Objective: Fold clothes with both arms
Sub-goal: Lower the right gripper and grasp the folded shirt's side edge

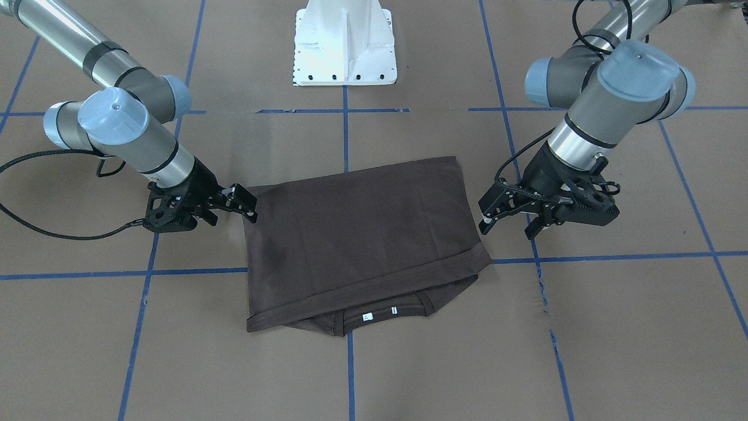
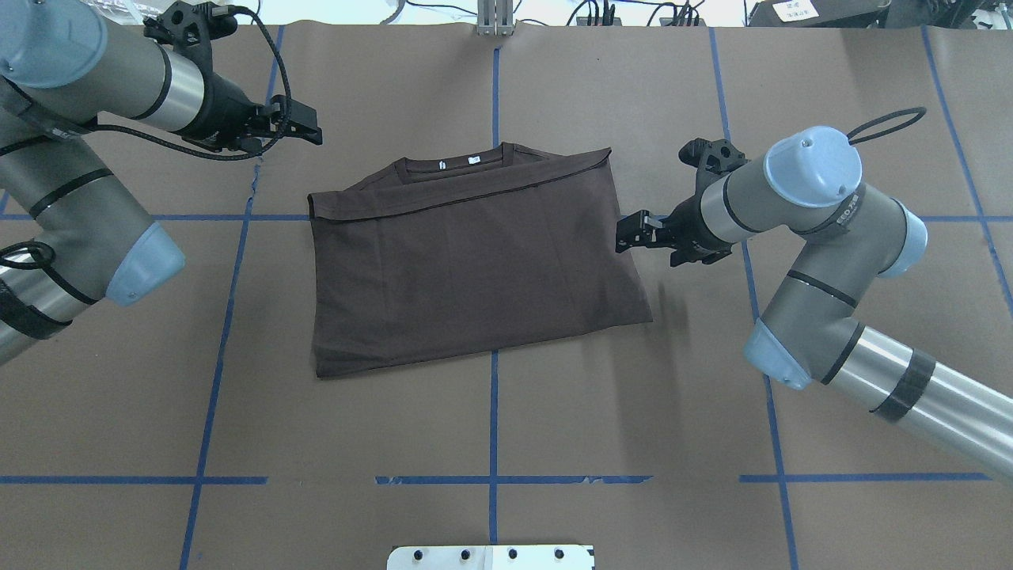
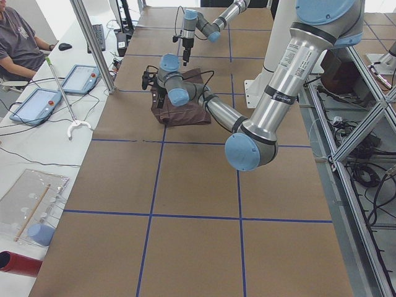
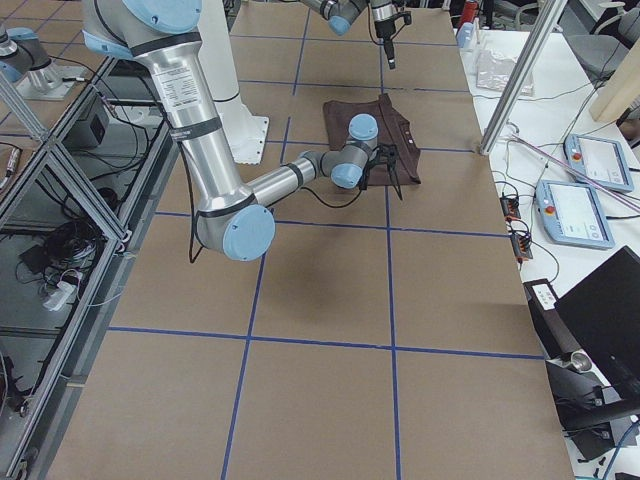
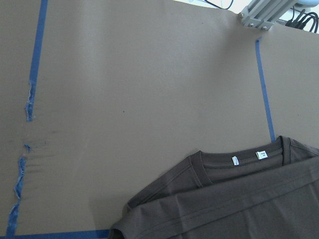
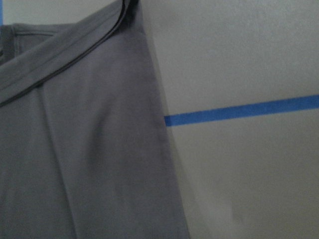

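We see the dark T-shirt (image 1: 356, 234) folded into a rough rectangle at the middle of the front-facing view. It lies flat on the brown tabletop (image 1: 613, 339), across lines of the blue tape (image 1: 193, 271) grid. Its ribbed collar (image 1: 374, 316), with small white labels (image 1: 367, 317) inside, peeks out from under a folded-over layer along the cloth's lower edge in that frame. In the overhead view the collar sits along the upper edge.

The right hand (image 1: 232, 215), at centre left of the front-facing view, has its fingers spread and grips nothing. One fingertip is just at the shirt's left edge, and we cannot tell whether it touches. The left hand (image 1: 507, 227), at centre right, is likewise spread wide and empty, clear of the cloth's right edge. In the overhead view it hangs at upper left, apart from the shirt.

The white pedestal (image 1: 345, 47) stands at top centre. The right wrist view shows the shirt's side edge lying flat, with a tape line meeting it.
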Robot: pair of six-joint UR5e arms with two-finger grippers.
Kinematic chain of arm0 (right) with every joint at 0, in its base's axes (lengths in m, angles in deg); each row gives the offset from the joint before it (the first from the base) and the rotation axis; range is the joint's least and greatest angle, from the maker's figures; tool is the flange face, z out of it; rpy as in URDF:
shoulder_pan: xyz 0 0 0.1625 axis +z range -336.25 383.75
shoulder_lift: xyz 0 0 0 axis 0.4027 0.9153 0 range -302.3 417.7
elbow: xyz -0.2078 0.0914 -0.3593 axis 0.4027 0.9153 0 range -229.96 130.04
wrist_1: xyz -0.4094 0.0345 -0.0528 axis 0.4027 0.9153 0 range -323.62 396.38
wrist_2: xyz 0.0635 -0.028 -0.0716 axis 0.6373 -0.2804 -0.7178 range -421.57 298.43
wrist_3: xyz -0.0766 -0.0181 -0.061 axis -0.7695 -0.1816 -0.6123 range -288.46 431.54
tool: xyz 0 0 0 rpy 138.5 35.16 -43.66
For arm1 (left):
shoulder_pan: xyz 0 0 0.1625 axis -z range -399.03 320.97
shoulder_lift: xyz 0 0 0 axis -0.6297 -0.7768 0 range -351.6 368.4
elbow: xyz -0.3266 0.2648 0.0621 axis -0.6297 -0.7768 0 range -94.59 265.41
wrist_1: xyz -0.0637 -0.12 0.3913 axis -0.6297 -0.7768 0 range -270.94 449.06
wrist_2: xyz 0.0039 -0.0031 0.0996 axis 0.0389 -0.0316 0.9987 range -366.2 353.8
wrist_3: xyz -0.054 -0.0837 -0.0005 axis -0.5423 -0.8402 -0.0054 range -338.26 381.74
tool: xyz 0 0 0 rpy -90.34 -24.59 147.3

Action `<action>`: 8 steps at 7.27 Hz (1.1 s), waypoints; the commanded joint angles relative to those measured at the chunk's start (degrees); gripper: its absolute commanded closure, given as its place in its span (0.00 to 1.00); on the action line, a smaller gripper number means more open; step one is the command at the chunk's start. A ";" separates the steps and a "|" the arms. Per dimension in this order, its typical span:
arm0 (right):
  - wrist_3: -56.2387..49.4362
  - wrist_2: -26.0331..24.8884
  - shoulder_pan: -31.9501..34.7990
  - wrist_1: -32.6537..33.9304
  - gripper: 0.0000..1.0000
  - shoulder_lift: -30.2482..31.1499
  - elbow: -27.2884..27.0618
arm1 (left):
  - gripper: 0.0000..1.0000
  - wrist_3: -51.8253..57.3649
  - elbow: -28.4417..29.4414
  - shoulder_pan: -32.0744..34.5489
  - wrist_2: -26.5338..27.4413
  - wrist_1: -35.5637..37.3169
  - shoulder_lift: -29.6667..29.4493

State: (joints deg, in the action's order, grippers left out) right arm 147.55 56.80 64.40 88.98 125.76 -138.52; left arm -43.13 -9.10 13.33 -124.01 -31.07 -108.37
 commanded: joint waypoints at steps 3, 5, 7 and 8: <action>0.55 -0.95 -3.73 0.05 0.00 1.12 -1.26 | 0.00 -0.09 -0.41 0.02 0.13 -0.28 -0.04; 0.46 -0.95 -4.35 0.05 0.25 1.12 -1.44 | 0.00 0.00 -0.41 -0.07 0.13 -0.28 -0.04; 0.46 -0.86 -4.88 -0.04 0.94 1.12 -1.53 | 0.00 0.17 -0.33 -0.07 0.13 -0.28 -0.04; 0.46 -0.77 -4.88 -0.04 1.00 1.20 -1.53 | 0.00 0.35 -0.24 -0.15 0.13 -0.28 -0.04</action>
State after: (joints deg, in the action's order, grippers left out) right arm 148.01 55.95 59.69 88.95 126.90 -140.03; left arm -42.97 -9.42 13.24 -123.88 -31.35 -108.41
